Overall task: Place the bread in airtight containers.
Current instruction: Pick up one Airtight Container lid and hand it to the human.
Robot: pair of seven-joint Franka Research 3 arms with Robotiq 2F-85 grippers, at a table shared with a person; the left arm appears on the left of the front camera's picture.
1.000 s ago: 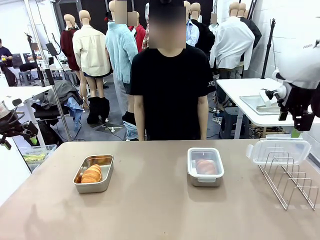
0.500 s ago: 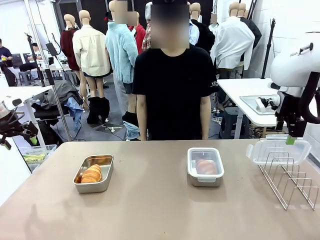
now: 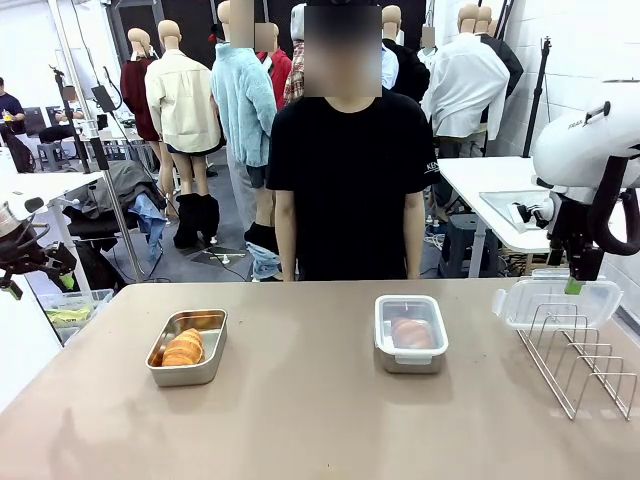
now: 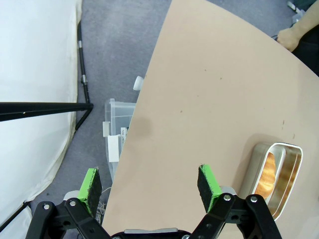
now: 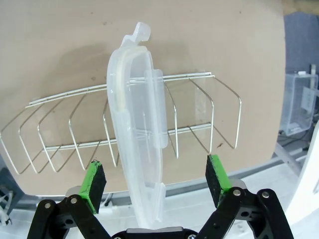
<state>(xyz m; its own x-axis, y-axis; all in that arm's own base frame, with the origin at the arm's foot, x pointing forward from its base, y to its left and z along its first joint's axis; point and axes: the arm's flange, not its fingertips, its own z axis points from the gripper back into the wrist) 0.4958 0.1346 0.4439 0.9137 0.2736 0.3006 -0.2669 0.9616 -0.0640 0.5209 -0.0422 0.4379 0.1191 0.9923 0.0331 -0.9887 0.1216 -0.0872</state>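
Front view: tan worktop (image 3: 300,400). At 9 o'clock of centre sits an open small rectangular shiny steel pan (image 3: 187,347) holding a golden-brown ridged croissant-shaped pastry (image 3: 184,348). At 3 o'clock of centre, a second steel pan with a clear white-rimmed clip lid on it (image 3: 411,333) encloses another pastry (image 3: 412,332). Far toward 3 o'clock, a spare clear plastic clip lid (image 3: 556,302) stands propped in a silver wire rack (image 3: 585,360). The right pincer (image 3: 574,285) hangs just above that lid. A person in a black shirt (image 3: 345,180) stands at 12 o'clock, hands off the worktop.

Left wrist view: left pincer (image 4: 149,181) spread wide, pinching nothing, over the worktop edge; the open pan lies at 4 o'clock, well apart.

Right wrist view: right pincer (image 5: 155,181) spread wide, green pads either side of the upright lid's rim, not touching.

Handling, as judged: the lid looks light, thin, slightly flexible and slick; pinch across its stiff rim, mid-length, clear of the clip tabs. The pastry looks soft and crushable, so press lightly on its thick middle.
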